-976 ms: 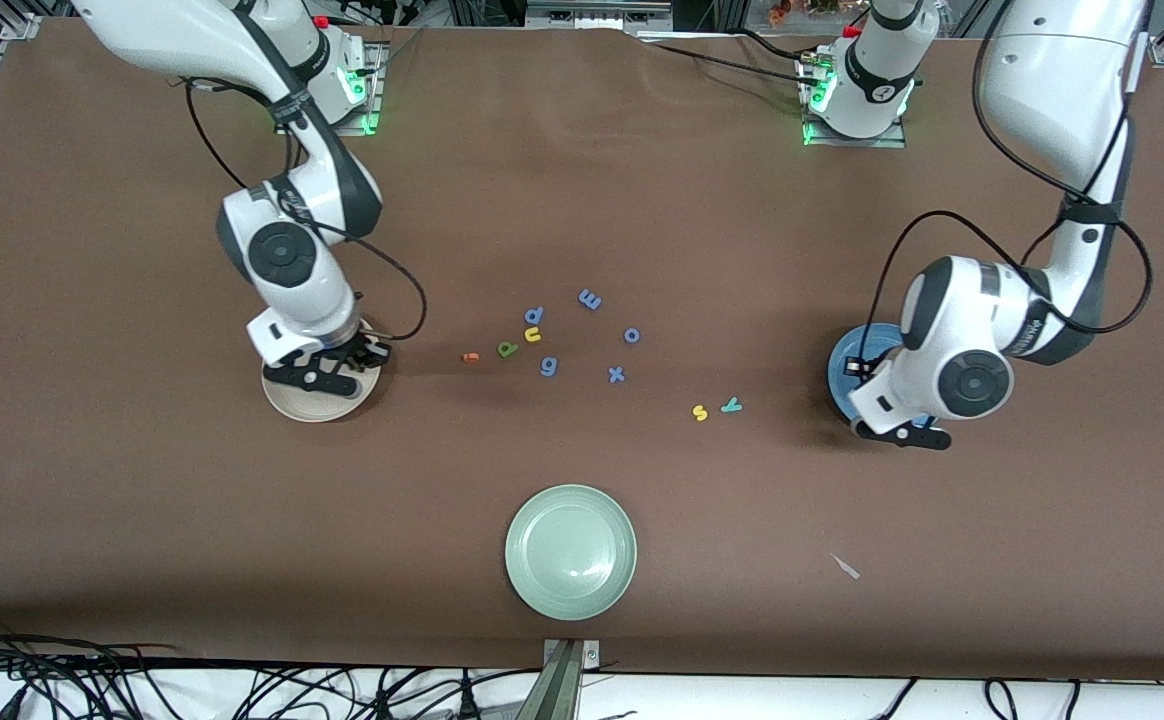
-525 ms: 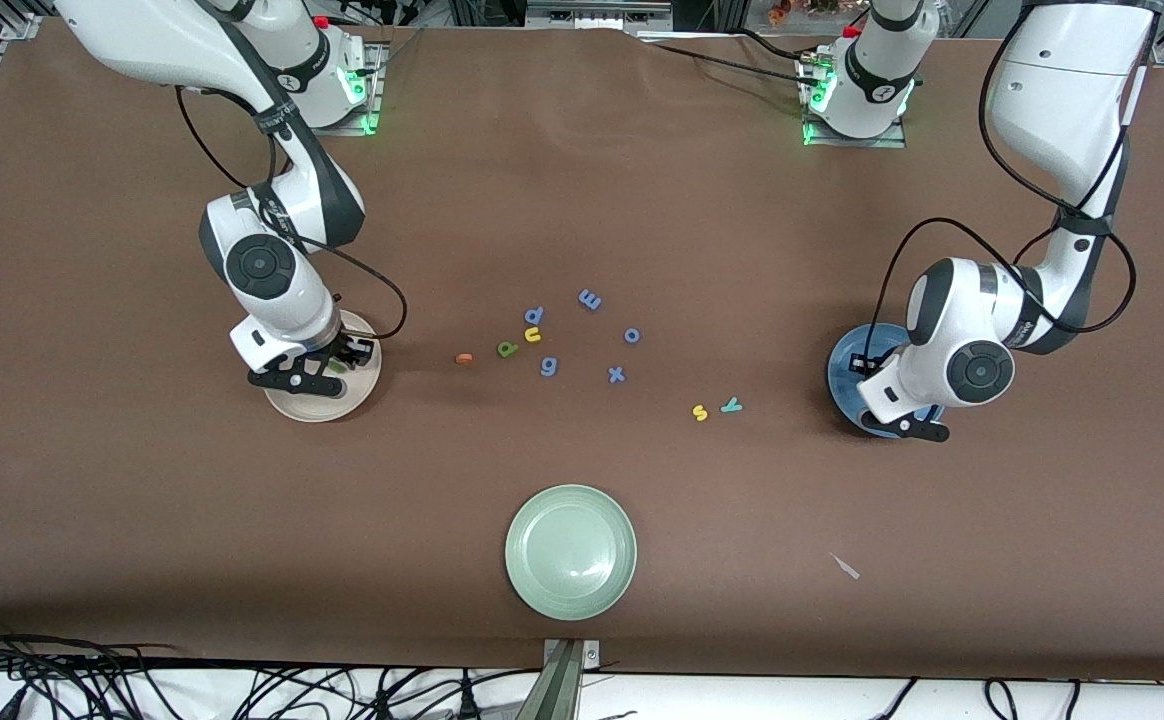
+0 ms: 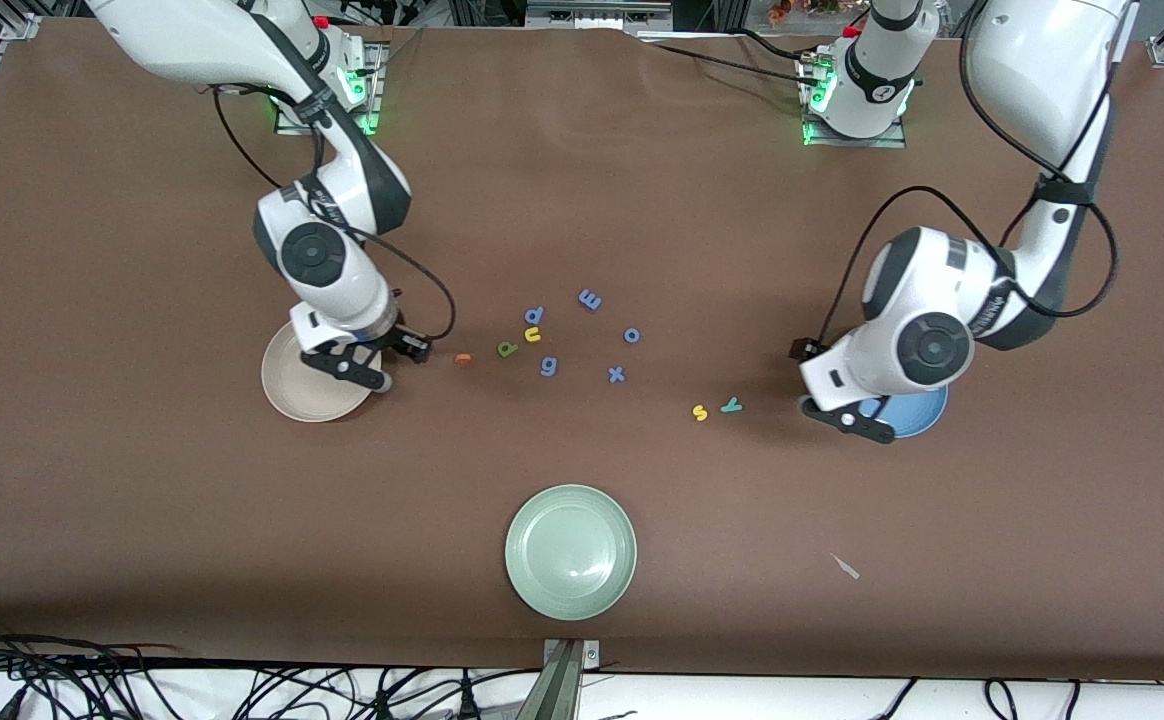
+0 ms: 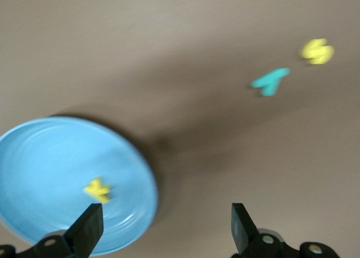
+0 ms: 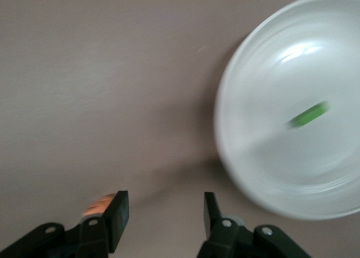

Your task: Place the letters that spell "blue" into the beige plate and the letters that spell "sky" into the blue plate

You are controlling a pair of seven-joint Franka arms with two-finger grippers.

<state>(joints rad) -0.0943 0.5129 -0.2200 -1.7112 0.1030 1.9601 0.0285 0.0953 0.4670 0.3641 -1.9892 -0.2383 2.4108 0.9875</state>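
The beige plate (image 3: 297, 388) (image 5: 253, 157) holds the green l (image 5: 309, 114). My right gripper (image 3: 387, 362) (image 5: 166, 213) hangs open and empty just off that plate's rim, beside the orange e (image 3: 463, 357) (image 5: 98, 204). The green b (image 3: 507, 348) and yellow u (image 3: 533, 335) lie in the middle cluster. The blue plate (image 3: 917, 415) (image 4: 56, 162), partly hidden by the left arm, holds the yellow k (image 4: 97, 190). My left gripper (image 3: 842, 412) (image 4: 163, 230) is open and empty over the plate's rim. The teal y (image 3: 731, 405) (image 4: 271, 81) and yellow s (image 3: 700, 412) (image 4: 317, 51) lie on the table nearby.
Blue letters p (image 3: 534, 316), m (image 3: 590, 299), o (image 3: 632, 335), g (image 3: 548, 367) and x (image 3: 617, 375) lie around the middle cluster. A pale green plate (image 3: 570, 550) sits near the front edge, with a paper scrap (image 3: 847, 567) toward the left arm's end.
Both grippers have opened. The right gripper moved off the beige plate toward the orange e. The left gripper moved off the blue plate toward the y and s.
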